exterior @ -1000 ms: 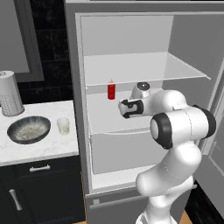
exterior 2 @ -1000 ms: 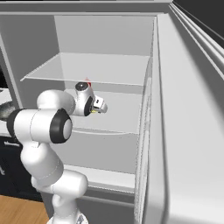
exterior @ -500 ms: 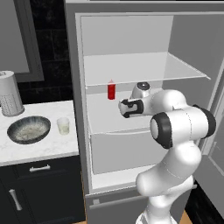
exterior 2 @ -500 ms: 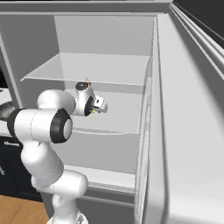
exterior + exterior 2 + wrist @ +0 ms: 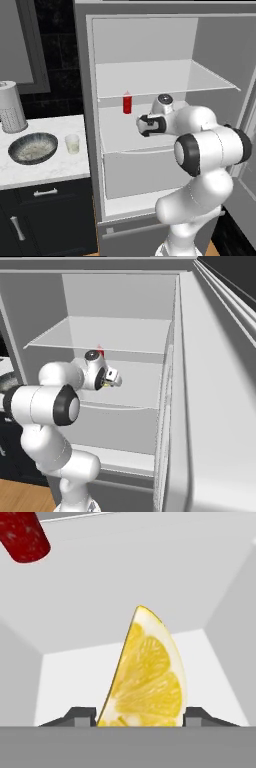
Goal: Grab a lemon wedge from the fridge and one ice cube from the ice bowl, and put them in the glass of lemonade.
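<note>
Inside the open fridge (image 5: 84,105), my gripper (image 5: 141,716) reaches over the middle glass shelf (image 5: 135,398). A bright yellow lemon wedge (image 5: 145,677) stands upright between the two dark fingertips (image 5: 82,714), which press against its sides. From the right base view the gripper (image 5: 116,378) shows with a speck of yellow lemon wedge (image 5: 106,385) at it. On the white counter to the left sit the ice bowl (image 5: 33,148) and, just right of it, the glass of lemonade (image 5: 73,144), both far from my hand.
A small red bottle (image 5: 127,103) stands on the same shelf, behind and left of my hand. A tall white paper-towel roll (image 5: 10,106) is at the counter's back left. The fridge door (image 5: 215,406) hangs open on the right. Dark drawer cabinets (image 5: 45,220) lie under the counter.
</note>
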Tool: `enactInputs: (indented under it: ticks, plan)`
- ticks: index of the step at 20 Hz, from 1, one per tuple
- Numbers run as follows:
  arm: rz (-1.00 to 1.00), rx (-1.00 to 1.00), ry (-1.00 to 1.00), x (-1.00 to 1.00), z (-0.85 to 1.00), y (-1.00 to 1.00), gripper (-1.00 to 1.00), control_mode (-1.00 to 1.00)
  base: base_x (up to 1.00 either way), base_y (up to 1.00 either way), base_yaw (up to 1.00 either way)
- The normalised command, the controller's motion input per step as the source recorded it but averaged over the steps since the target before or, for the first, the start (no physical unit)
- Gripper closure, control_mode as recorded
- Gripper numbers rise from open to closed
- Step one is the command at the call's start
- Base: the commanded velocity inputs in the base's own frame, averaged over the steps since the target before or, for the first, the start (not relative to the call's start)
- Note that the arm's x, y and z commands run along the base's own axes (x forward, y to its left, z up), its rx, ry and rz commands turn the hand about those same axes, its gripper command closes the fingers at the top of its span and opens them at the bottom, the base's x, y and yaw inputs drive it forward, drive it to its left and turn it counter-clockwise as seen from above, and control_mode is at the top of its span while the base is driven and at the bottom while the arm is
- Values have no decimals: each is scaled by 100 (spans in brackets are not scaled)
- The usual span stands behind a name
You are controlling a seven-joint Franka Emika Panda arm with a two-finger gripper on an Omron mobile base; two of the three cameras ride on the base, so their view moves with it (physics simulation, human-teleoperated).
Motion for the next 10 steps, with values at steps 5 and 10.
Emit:
enactInputs:
  ticks: [5, 10]
  plan:
    - [0, 0, -6, -57, 1, 0, 100, -100, 0, 0, 0]
    - [0, 0, -3, -71, 31, 0, 100, -100, 0, 0, 0]
